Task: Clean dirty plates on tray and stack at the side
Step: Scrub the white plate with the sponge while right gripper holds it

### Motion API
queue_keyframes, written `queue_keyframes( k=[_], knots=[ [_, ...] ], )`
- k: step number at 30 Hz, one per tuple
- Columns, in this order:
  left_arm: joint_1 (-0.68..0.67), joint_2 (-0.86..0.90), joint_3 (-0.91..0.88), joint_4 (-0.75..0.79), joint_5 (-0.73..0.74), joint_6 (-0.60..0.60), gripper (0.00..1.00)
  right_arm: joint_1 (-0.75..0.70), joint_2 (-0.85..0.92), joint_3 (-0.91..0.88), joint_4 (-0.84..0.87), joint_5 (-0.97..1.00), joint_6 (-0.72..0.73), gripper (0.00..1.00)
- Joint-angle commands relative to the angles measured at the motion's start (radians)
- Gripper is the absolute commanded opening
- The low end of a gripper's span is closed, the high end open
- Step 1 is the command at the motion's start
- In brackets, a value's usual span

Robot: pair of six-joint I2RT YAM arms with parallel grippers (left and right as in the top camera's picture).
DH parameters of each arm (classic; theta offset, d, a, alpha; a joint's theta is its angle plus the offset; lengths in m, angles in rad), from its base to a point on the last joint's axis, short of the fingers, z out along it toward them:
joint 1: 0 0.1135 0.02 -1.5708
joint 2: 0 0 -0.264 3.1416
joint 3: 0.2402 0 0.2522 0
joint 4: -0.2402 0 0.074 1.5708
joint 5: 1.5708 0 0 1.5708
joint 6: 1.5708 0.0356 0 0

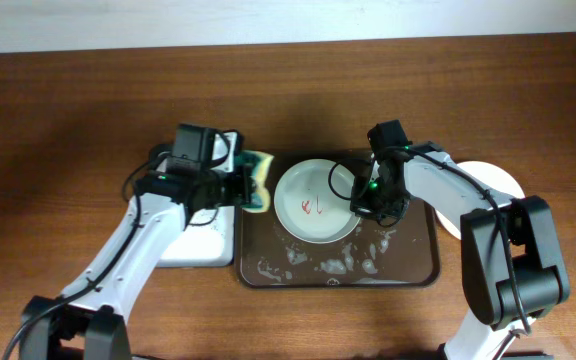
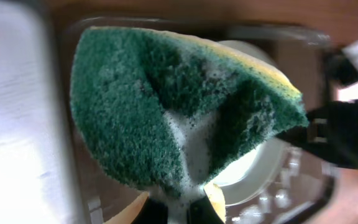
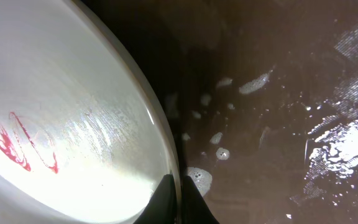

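Observation:
A white plate (image 1: 313, 202) with a red smear lies in the dark brown tray (image 1: 423, 268), at its back left. My right gripper (image 1: 361, 203) is shut on the plate's right rim; the right wrist view shows the fingers (image 3: 178, 198) pinching the rim of the plate (image 3: 61, 124). My left gripper (image 1: 236, 186) is shut on a green and yellow sponge (image 1: 258, 180), held over the tray's back left corner beside the plate. The left wrist view shows the soapy sponge (image 2: 166, 106) filling the frame between the fingers (image 2: 180, 202). Another white plate (image 1: 496, 185) rests on the table to the right of the tray.
A smaller white-lined sponge tray (image 1: 193, 245) sits left of the brown tray, under my left arm. Foam flecks (image 1: 338, 265) cover the brown tray's front half. The wooden table (image 1: 68, 120) surrounds everything.

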Motion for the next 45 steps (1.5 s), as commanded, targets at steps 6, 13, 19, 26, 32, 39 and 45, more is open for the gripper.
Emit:
queue_keyframes(
  k=[6,13,19,26,32,39,45],
  knots=[
    [-0.093,0.206,0.018,0.253,0.291,-0.182,0.00,0.001,0.010,-0.010,-0.011,0.046,-0.011,0.04],
    [-0.171,0.333,0.018,0.385,0.313,-0.325,0.00,0.001,0.010,-0.010,-0.011,0.046,-0.011,0.04],
    [-0.240,0.375,0.018,0.453,0.248,-0.360,0.00,0.001,0.010,-0.010,-0.011,0.045,-0.011,0.04],
    [-0.259,0.417,0.018,0.399,-0.046,-0.388,0.00,0.001,0.010,-0.010,-0.012,0.045,-0.011,0.04],
    [-0.256,0.414,0.019,0.332,-0.264,-0.335,0.00,0.001,0.010,-0.010,-0.017,0.045,-0.011,0.04],
    [-0.256,0.354,0.119,0.117,-0.419,-0.202,0.00,0.001,0.010,-0.010,-0.021,0.043,-0.023,0.04],
    [-0.257,0.267,0.181,0.064,-0.248,-0.189,0.00,0.001,0.010,-0.010,-0.022,0.043,-0.030,0.04]
  ],
)
